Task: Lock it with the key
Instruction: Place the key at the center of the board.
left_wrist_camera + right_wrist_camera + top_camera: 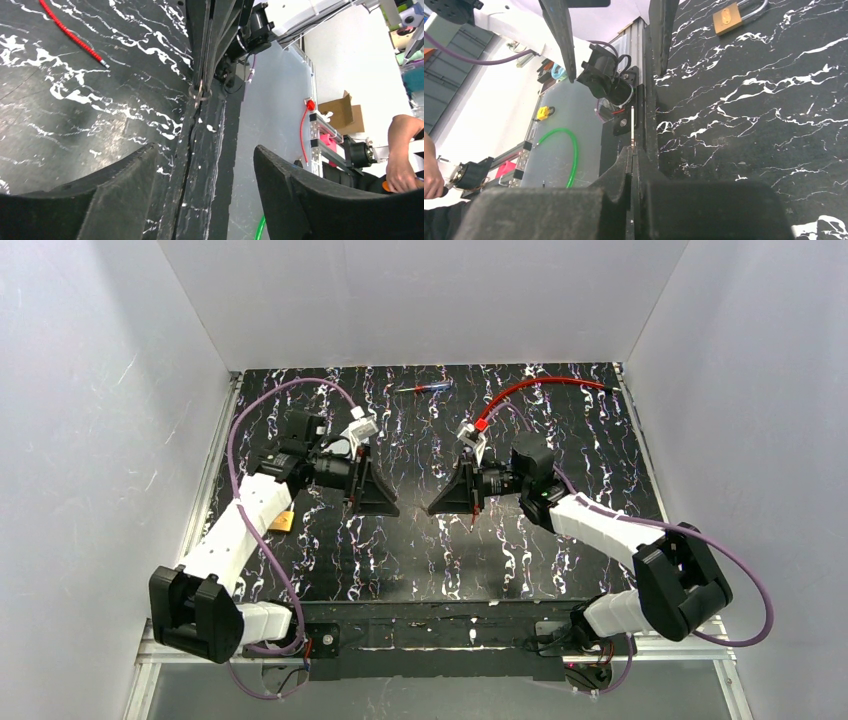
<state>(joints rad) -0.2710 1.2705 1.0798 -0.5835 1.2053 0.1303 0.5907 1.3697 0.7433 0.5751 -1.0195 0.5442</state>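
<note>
My right gripper (633, 150) is shut on the key (632, 125), which shows as a thin metal strip sticking out of its fingertips. In the left wrist view the key's ring (198, 93) hangs at the tips of those fingers. The brass padlock (729, 17) with a silver shackle lies on the black marbled mat, partly under my left arm (283, 521). My left gripper (205, 150) faces the right gripper (437, 510) across a small gap above the mat. It is open with nothing between its fingers (125, 175).
A red cable (540, 385) lies at the back right of the mat and shows again as the red cable (70, 32) in the left wrist view. A small blue and red tool (422, 388) lies at the back centre. White walls enclose the mat on three sides.
</note>
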